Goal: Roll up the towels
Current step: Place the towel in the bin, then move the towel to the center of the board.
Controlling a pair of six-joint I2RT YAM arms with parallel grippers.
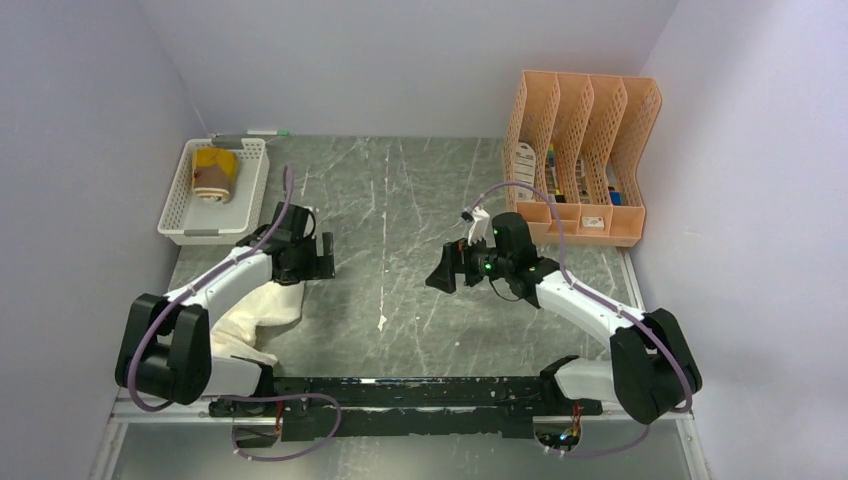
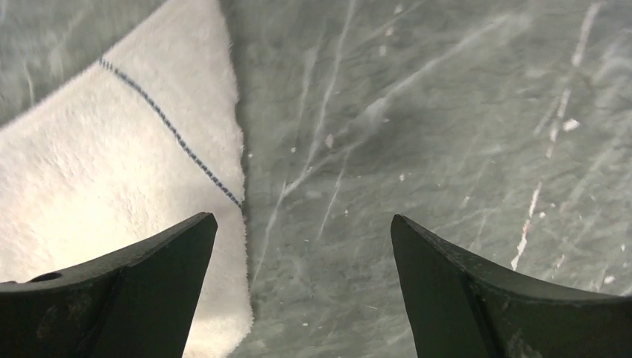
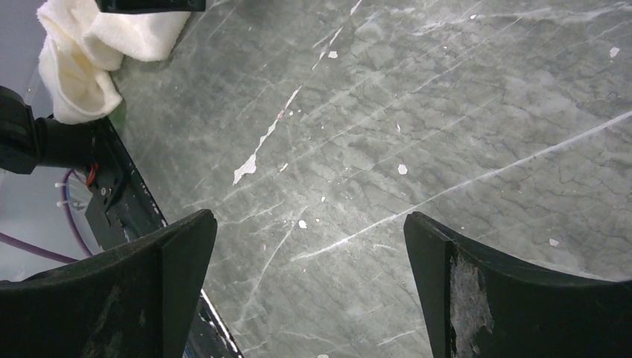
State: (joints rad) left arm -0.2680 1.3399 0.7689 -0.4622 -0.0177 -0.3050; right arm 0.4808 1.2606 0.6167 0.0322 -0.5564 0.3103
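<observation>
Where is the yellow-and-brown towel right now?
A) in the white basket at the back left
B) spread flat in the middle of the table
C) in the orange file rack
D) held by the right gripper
A: the view from above shows the yellow-and-brown towel lying inside the white basket.

Mustard-and-brown towel (image 1: 215,175): rolled, lying in the white basket (image 1: 178,205) at the worktop's (image 1: 400,200) far-left corner. Cream towel (image 1: 262,318): unrolled, rumpled, by the near-left edge.
</observation>
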